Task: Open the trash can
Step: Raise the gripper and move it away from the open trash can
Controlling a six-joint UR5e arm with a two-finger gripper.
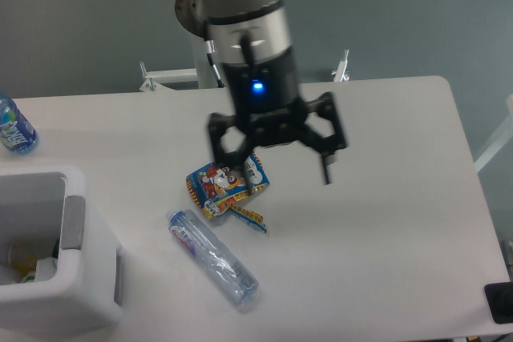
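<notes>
The trash can [76, 298] is a large white boxy bin at the lower left, cut off by the frame's left edge. Its top stands open, showing a dark inside with some rubbish, and a grey strip [73, 223] runs along its right rim. No lid shows over the opening. My gripper [276, 172] hangs open over the middle of the table, well to the right of the bin, with nothing between its fingers [327, 167]. It is high above a colourful snack packet [227, 185].
A clear plastic bottle [212, 259] lies on its side in front of the packet. A blue-labelled bottle [14, 127] stands at the far left edge. The white table [385, 222] ends at the right, where a black object [498, 302] sits at the corner.
</notes>
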